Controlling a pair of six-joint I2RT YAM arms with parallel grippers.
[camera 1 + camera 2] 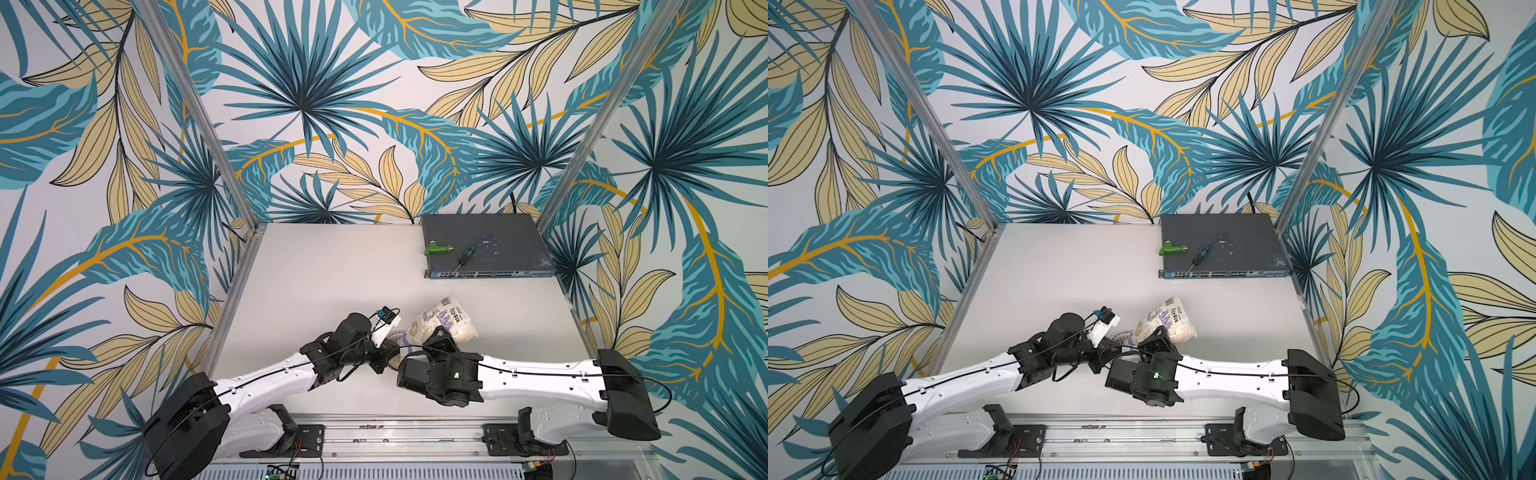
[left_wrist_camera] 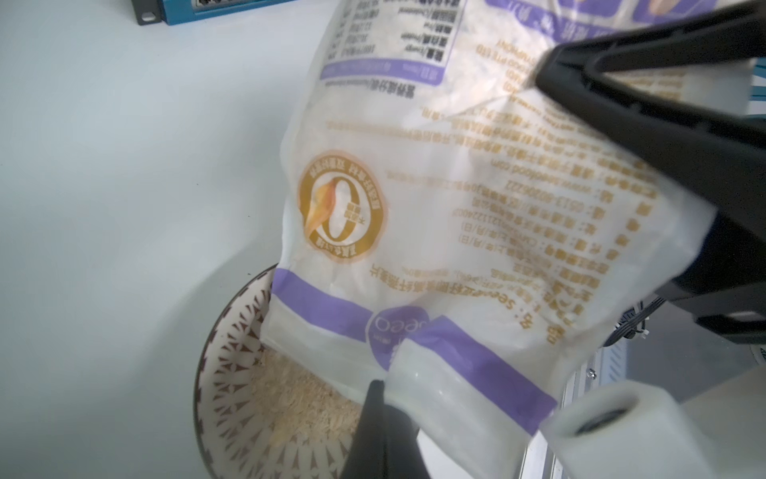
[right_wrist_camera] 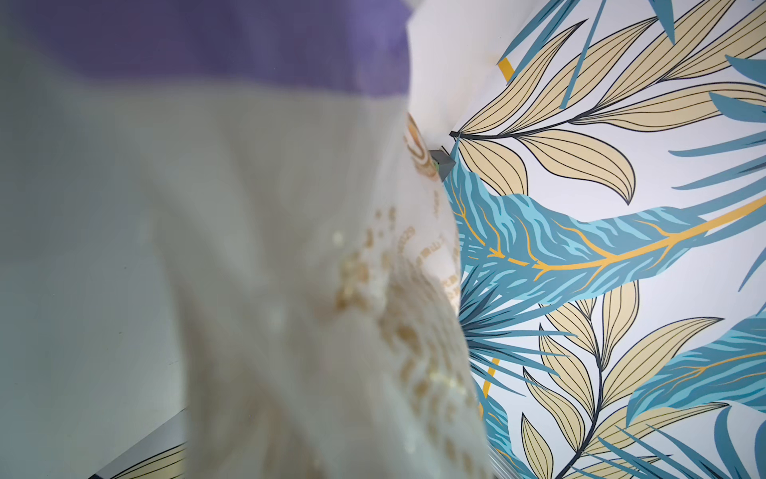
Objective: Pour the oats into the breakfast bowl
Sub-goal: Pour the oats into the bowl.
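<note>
The oats bag (image 1: 446, 322) (image 1: 1169, 322), clear plastic with purple bands, hangs tilted between both arms near the table's front. In the left wrist view its mouth end (image 2: 414, 249) dips into the breakfast bowl (image 2: 215, 373), a white bowl with dark lattice, where pale oats (image 2: 302, 398) lie heaped. My left gripper (image 2: 379, 383) (image 1: 390, 355) is shut on the bag's lower edge. My right gripper (image 1: 440, 336) (image 1: 1158, 334) is shut on the bag's upper part, and its black fingers (image 2: 621, 95) pinch the plastic. The blurred bag (image 3: 290, 249) covers much of the right wrist view. Only a sliver of the bowl (image 1: 398, 337) shows from above.
A flat grey network switch (image 1: 486, 245) lies at the table's back right, with a green tool (image 1: 438, 249) and a screwdriver (image 1: 465, 257) on top. Leaf-patterned walls and metal posts enclose the table on three sides.
</note>
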